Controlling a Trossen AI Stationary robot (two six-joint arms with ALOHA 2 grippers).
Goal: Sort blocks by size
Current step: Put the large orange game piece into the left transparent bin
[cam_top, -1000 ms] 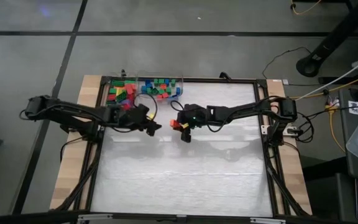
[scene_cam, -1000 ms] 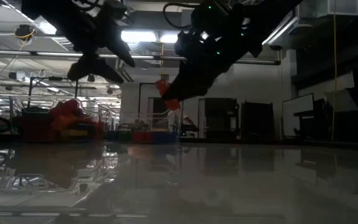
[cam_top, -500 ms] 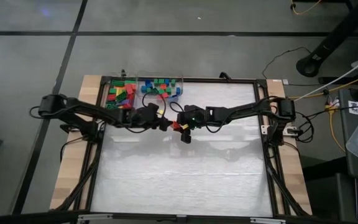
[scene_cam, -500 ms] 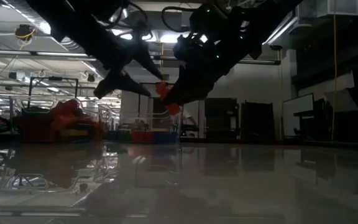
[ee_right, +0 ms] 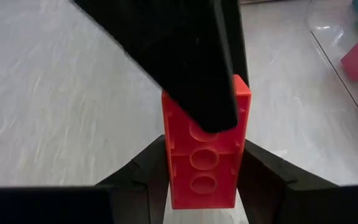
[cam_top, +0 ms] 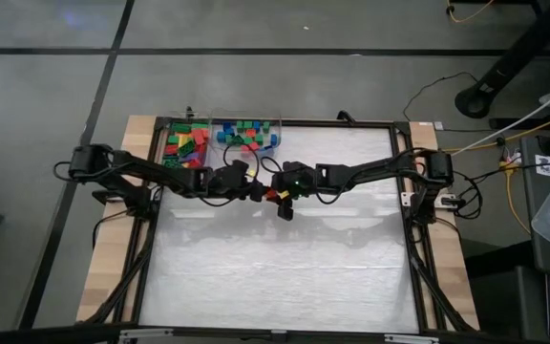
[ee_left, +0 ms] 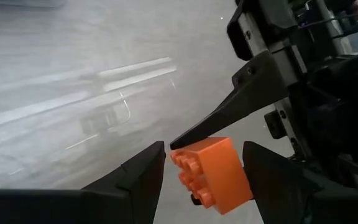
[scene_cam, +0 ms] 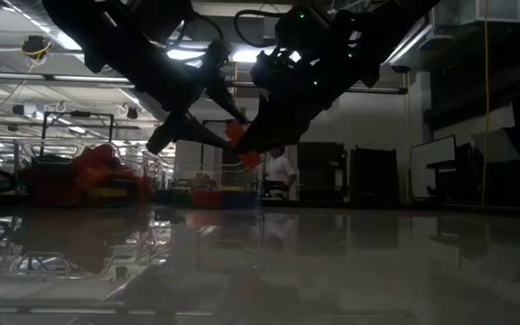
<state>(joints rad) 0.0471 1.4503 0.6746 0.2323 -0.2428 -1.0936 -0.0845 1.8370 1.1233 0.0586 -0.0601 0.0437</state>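
Note:
A long orange block [ee_right: 205, 155] hangs above the middle of the table, with my right gripper [ee_right: 204, 149] shut on it. My left gripper [ee_left: 204, 148] has come in from the table's left and is open. One of its fingers [ee_left: 143, 177] stands by the block's [ee_left: 216, 171] studded face, and the other [ee_right: 191, 68] lies over its hollow underside. In the high view the two grippers meet at the block [cam_top: 273, 194]. Many more blocks fill two bins at the far edge. My right gripper pinches the block's two long sides [ee_right: 166, 168] between its fingers, with the hollow underside facing its wrist. The fingers slant down from the table's right. The block [scene_cam: 236, 132] is tilted and clear of the table. My left gripper straddles the block's free end [ee_left: 185, 152]; I cannot tell whether it touches.
Two clear bins stand at the far edge left of centre, one [cam_top: 184, 145] with red, green and yellow blocks and one [cam_top: 246, 134] with blue, green and red ones. The tabletop [cam_top: 285, 268] toward the near edge is bare. A person [scene_cam: 281, 171] stands in the room beyond the table.
My left gripper has gone toward the table's right and down, up to the orange block, so its fingers now stand on either side of the block's free end. My right gripper and the block have kept still.

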